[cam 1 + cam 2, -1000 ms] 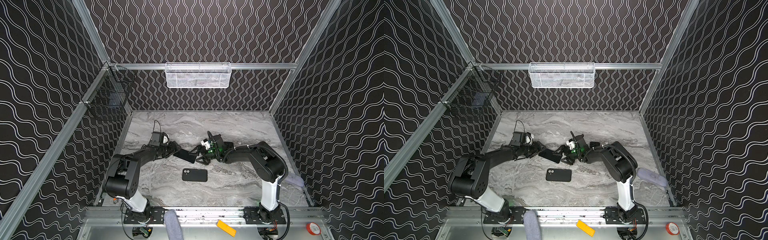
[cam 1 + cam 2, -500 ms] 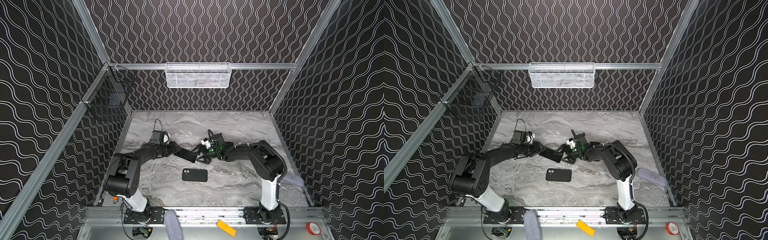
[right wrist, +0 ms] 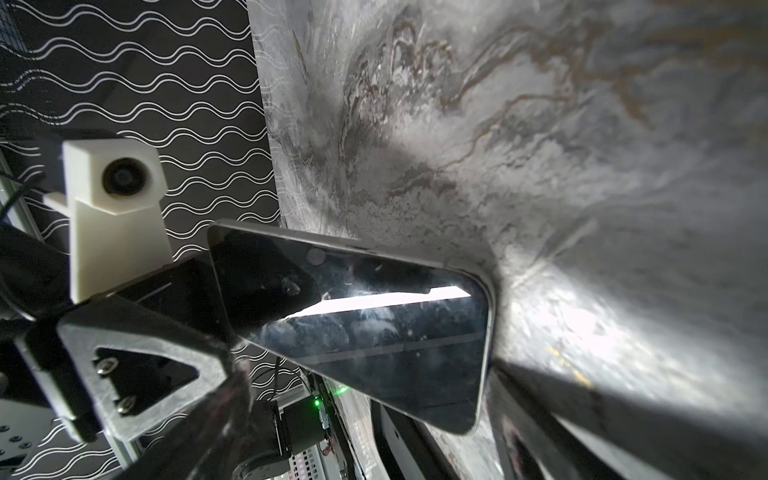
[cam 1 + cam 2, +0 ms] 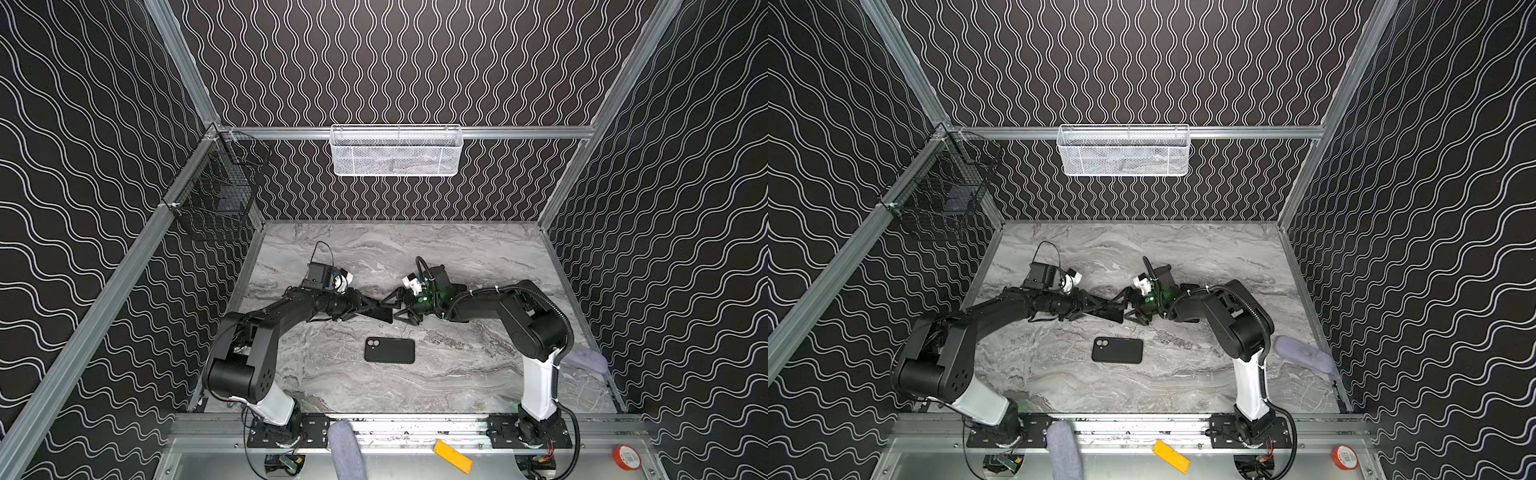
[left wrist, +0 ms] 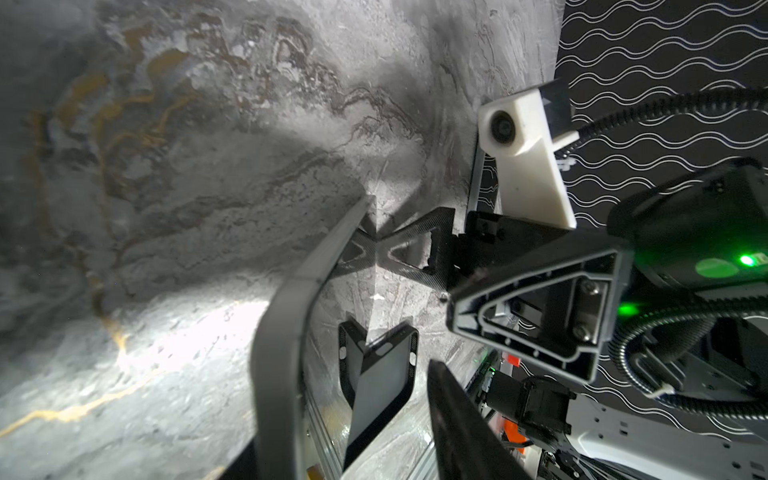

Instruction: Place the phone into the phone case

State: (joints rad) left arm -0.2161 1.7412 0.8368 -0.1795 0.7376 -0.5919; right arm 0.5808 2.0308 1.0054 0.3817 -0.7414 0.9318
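The black phone [image 4: 379, 314] hangs tilted just above the marble table, between the two grippers in both top views. My left gripper is closing on it. One right finger [image 5: 441, 245] meets the phone's far edge in the left wrist view. My right gripper stands open at the other end. Table shows between the left gripper's upper finger [image 5: 461, 428] and the phone's screen, beside the grey phone edge [image 5: 282, 353]. The glossy screen [image 3: 374, 324] shows in the middle of the right wrist view. The black phone case [image 4: 390, 350] lies flat nearer the front, camera holes to the left.
A white mesh basket [image 4: 395, 150] hangs on the back wall and a black wire basket [image 4: 220, 199] on the left wall. A grey cloth [image 4: 586, 360] lies at the table's right edge. A grey roll [image 4: 345, 451], a yellow piece [image 4: 453, 456] and red tape [image 4: 627, 457] sit below the front rail.
My left gripper's jaws have narrowed around the phone's end. The phone, the right gripper and the case have stayed nearly where they were.
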